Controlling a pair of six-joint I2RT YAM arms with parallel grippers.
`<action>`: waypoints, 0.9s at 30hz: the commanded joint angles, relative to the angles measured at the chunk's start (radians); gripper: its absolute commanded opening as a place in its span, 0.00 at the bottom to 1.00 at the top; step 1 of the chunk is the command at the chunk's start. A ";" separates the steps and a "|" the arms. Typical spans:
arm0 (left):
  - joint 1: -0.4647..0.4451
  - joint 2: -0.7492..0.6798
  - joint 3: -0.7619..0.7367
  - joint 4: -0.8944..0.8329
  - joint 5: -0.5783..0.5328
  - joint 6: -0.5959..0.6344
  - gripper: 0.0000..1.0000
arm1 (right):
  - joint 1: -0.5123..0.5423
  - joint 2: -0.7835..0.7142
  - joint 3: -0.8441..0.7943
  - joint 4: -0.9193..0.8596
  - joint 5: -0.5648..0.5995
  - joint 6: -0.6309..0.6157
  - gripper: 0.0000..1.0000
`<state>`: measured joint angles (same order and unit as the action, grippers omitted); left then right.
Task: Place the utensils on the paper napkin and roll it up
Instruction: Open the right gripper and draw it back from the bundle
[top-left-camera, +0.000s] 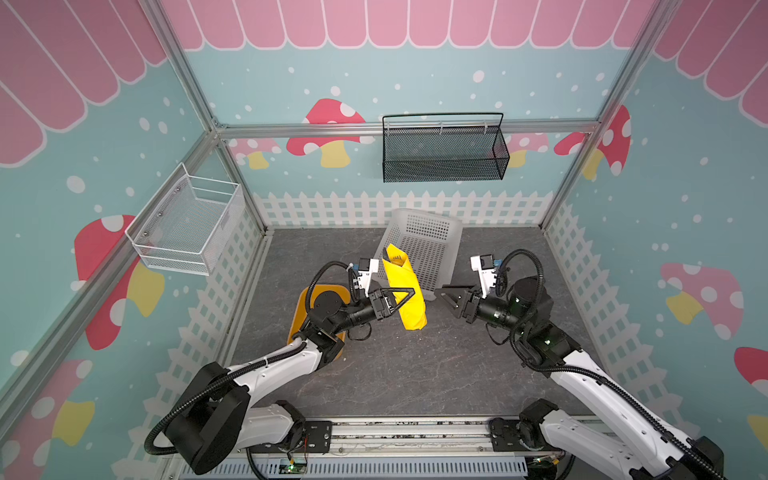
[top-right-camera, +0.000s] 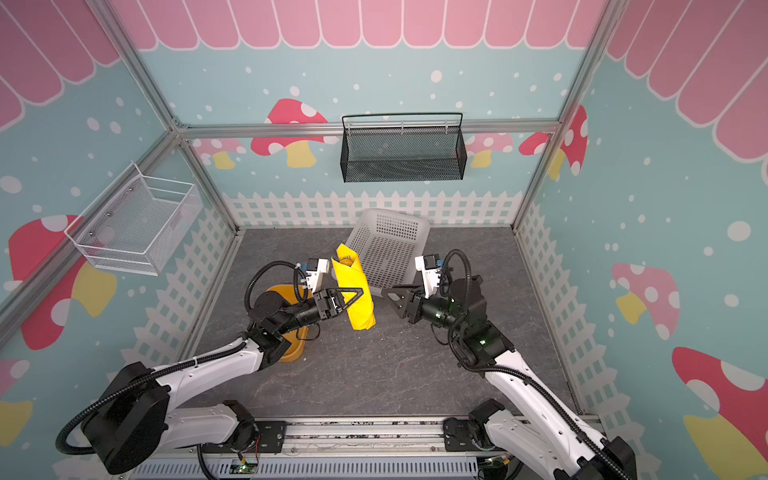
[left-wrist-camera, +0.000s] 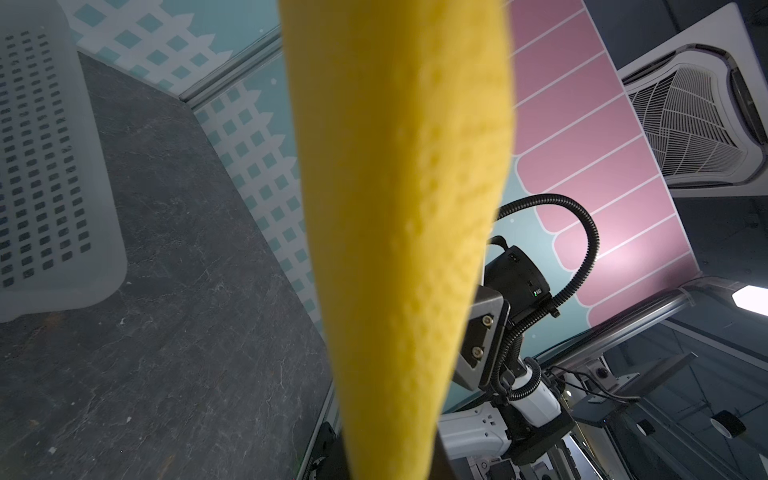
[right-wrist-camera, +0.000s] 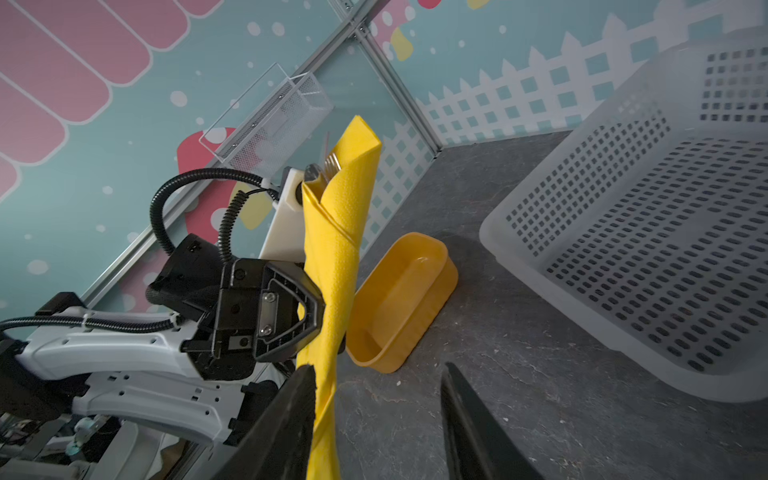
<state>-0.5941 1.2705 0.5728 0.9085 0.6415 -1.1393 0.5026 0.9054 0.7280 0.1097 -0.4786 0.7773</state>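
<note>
A thin lemon-yellow paper napkin (top-left-camera: 399, 266), rolled into a long, narrow bundle, hangs in the air at the centre of both top views, clear of the table, with its open mouth toward the upper part of the frame. In the right wrist view, shiny silver metal utensils (right-wrist-camera: 331, 163) peek out of that mouth. Fork tines are recognisable; the other pieces are hidden inside.

The left gripper (top-left-camera: 409, 292), a black two-fingered claw, is clamped across the middle of the roll. The right gripper (right-wrist-camera: 378, 368) sits just right of centre with its jaws spread and nothing between them. Its fingers are close to the roll but clear of it.

Behind the roll, at upper centre, a white perforated plastic basket (top-left-camera: 432, 232) stands upright. Left of centre, a rigid orange-yellow plastic tray (right-wrist-camera: 409, 291) with rounded corners rests on the dark grey stone-patterned table (top-left-camera: 395, 374), partly under the left arm.

The rolling looks finished and the bundle is being carried. The next move probably calls for a firm squeeze and a mouth-up tilt, so that nothing slides out.

No brand, label or writing is readable.
</note>
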 joint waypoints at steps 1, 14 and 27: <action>0.016 -0.020 0.030 0.020 0.024 0.017 0.04 | -0.020 -0.006 -0.012 -0.091 0.147 -0.007 0.52; 0.049 -0.017 0.030 -0.026 0.028 0.028 0.03 | -0.144 0.114 -0.048 -0.172 0.240 0.077 0.54; 0.084 0.011 0.099 -0.194 0.038 0.165 0.02 | -0.239 0.417 0.052 -0.170 0.113 0.014 0.55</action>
<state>-0.5293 1.2736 0.6189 0.7258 0.6601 -1.0203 0.2726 1.2667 0.7265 -0.0574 -0.3191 0.8234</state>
